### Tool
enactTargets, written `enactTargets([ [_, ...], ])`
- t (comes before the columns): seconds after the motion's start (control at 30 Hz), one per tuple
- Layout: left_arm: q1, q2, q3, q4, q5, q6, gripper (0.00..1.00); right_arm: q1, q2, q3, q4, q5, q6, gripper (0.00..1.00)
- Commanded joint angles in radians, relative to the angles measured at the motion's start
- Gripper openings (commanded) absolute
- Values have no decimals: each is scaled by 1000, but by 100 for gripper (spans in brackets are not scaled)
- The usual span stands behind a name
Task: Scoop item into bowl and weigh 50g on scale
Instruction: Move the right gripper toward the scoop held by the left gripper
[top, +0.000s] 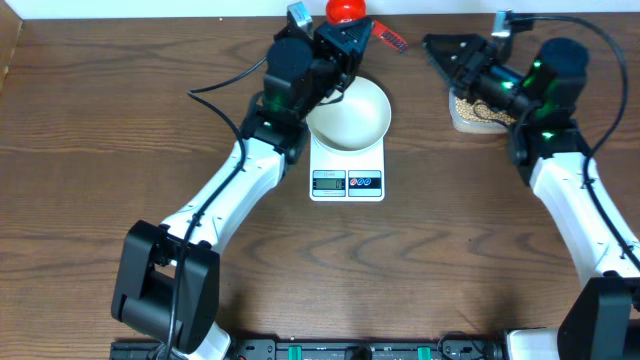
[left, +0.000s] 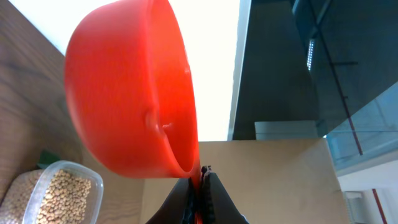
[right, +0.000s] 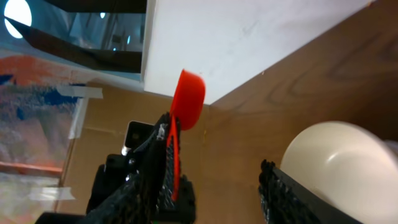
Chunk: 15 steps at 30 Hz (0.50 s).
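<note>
The white bowl (top: 350, 115) stands on the white scale (top: 347, 185) at mid table. My left gripper (top: 345, 40) is behind the bowl, shut on the handle of a red scoop (top: 345, 10) raised at the table's back edge. In the left wrist view the jaws (left: 202, 183) pinch the handle and the scoop's (left: 130, 93) outer side fills the frame; its contents are hidden. The beans (top: 478, 112) lie in a clear tub (left: 62, 196) at the right. My right gripper (top: 447, 55) is open and empty beside the tub; its view shows the jaws (right: 216, 143), the scoop (right: 189, 99) and the bowl (right: 348, 162).
The scoop's red handle is held above the wood table behind the bowl. A white wall runs along the table's back edge (right: 249, 37). The right arm reaches over the bean tub.
</note>
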Motion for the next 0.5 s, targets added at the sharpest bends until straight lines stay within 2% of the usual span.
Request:
enactTargets([
  [0.0, -26, 2, 10, -28, -63, 15, 7, 34, 0, 18, 6, 62, 59, 53],
  [0.17, -44, 3, 10, -98, -65, 16, 7, 40, 0, 18, -3, 77, 82, 48],
  [0.47, -53, 4, 10, -96, -65, 31, 7, 57, 13, 18, -57, 81, 119, 42],
])
